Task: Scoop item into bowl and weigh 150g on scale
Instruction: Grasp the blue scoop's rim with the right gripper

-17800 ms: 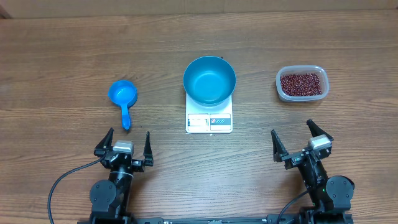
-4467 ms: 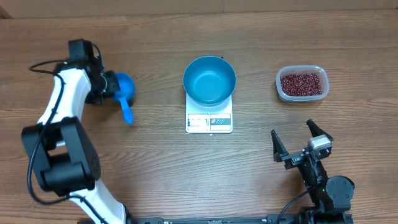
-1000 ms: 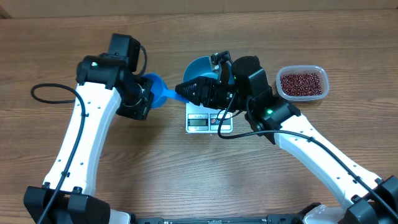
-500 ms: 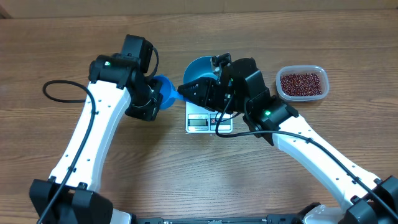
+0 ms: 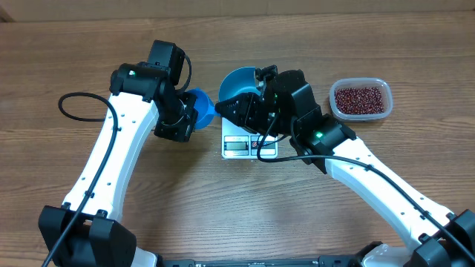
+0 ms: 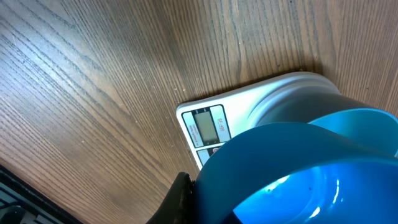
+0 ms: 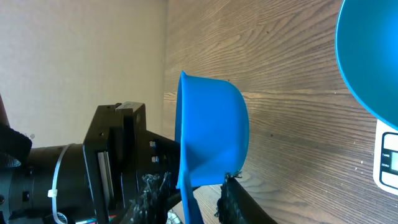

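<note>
While the left gripper (image 5: pixel 184 114) stayed clamped on the scoop (image 5: pixel 199 105), the right gripper (image 7: pixel 191 185) narrowed its fingers (image 7: pixel 229 190) around the handle (image 7: pixel 188 208). Couldn't tell if they'd gripped it. Looked like a handoff, no beans (image 5: pixel 360 100) scooped yet.

The handle of the small blue plastic scoop (image 7: pixel 211 137) runs off the bottom edge between the jaws of the right gripper (image 7: pixel 188 190); contact there is unclear. Overhead, that gripper covers part of the deep bright blue bowl (image 5: pixel 237 81) and the white square scale (image 5: pixel 237 145), whose display is unreadably small.
</note>
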Controlling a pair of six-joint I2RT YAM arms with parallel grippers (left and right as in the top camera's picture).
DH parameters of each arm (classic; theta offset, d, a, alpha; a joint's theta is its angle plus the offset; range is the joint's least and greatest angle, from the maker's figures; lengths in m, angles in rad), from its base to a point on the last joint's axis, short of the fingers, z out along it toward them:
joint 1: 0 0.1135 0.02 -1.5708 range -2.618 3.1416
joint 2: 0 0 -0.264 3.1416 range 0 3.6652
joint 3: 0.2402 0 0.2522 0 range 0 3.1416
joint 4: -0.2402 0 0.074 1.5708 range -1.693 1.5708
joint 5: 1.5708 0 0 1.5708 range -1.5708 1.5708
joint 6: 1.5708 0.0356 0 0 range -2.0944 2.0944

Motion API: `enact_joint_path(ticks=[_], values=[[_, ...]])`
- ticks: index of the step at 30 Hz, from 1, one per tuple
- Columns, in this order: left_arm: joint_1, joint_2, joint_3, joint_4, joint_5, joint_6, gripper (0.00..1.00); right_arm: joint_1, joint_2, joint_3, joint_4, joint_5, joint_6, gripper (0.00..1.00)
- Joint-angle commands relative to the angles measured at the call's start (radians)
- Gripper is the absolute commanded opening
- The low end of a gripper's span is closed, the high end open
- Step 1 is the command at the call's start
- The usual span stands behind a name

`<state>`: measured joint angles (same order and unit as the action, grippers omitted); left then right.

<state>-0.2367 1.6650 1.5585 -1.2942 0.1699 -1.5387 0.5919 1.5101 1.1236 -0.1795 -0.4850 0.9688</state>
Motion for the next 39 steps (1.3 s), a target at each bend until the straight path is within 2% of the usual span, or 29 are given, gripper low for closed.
enact_joint_path(ticks=[1,16,32,34,39], values=[[-0.019,0.007,0.019,0.001,0.013,-0.011,0.04,0.01,-0.004,0.022,0.002,0.014,0.005,0.28],[-0.059,0.007,0.019,0.039,0.014,-0.014,0.04,0.01,-0.004,0.022,-0.006,0.025,0.005,0.21],[-0.059,0.007,0.019,0.039,0.014,-0.013,0.05,0.01,-0.004,0.022,-0.007,0.03,0.002,0.04],[-0.059,0.007,0.019,0.039,0.014,-0.013,0.11,0.01,-0.004,0.022,-0.007,0.036,0.0,0.04],[-0.059,0.007,0.019,0.039,0.014,-0.013,0.37,0.009,-0.004,0.022,-0.007,0.037,0.0,0.04]])
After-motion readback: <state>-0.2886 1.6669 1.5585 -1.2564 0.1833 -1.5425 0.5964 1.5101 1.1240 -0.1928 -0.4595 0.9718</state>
